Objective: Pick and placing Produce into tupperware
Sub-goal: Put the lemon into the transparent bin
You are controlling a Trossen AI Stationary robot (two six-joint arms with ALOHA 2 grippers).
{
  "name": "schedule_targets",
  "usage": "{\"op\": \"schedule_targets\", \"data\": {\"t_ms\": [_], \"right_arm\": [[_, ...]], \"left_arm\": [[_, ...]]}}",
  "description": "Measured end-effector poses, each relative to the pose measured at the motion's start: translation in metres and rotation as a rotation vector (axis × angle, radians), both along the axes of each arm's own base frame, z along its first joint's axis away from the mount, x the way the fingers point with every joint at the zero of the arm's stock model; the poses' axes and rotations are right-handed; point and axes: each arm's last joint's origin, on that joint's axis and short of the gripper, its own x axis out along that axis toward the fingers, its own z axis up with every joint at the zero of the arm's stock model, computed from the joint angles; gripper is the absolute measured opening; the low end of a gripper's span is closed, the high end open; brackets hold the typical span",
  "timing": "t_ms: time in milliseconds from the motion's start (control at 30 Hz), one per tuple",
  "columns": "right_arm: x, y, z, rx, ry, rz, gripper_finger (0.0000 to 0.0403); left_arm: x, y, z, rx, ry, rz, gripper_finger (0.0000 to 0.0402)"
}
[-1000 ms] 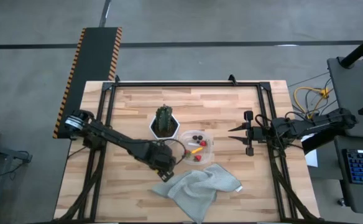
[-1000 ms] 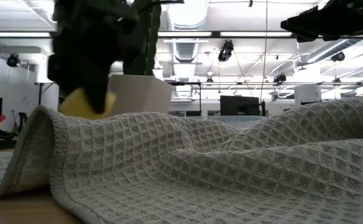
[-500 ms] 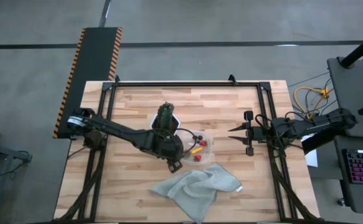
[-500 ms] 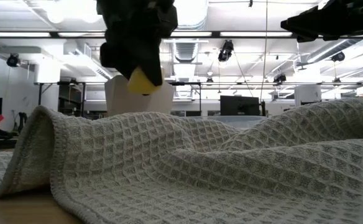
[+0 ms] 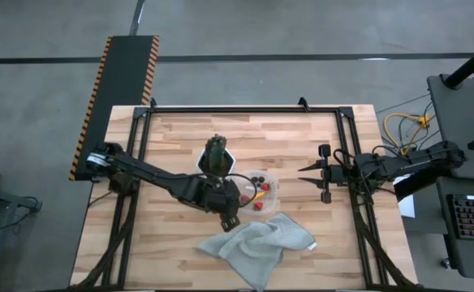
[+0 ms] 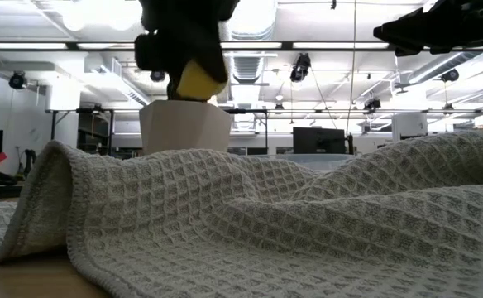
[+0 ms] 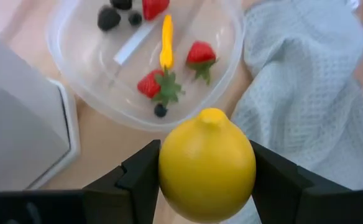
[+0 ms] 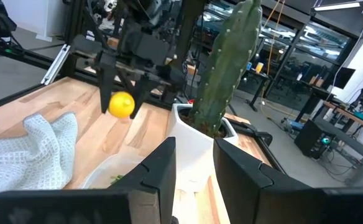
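place: robotics lab or workshop | floor: bare concrete (image 5: 302, 32) with hazard-striped ramp (image 5: 115, 97) | ceiling: exposed ducts (image 6: 250, 62), strip lights (image 6: 324, 45) | furniture: metal-framed wooden desk (image 5: 269, 138) | background: monitors (image 6: 316, 139), cables (image 5: 403, 126), keyboard (image 5: 472, 219)

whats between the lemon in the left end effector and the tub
Nothing: in the left wrist view, only bare wooden table separates the held lemon from the clear tub.

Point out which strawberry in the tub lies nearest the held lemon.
The leafy strawberry lying nearest the tub's rim, beside a small dark berry; the others sit deeper inside, farther from the lemon.
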Motion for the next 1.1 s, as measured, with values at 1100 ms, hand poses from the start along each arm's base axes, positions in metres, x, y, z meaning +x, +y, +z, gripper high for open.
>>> {"op": "schedule_targets", "data": {"t_ms": [1100], "right_arm": [[0.0, 0.0, 0.0, 0.012, 0.004, 0.0, 0.01]], "left_arm": [[0.085, 0.028, -0.041, 0.34, 0.103, -0.187, 0.0183]]}}
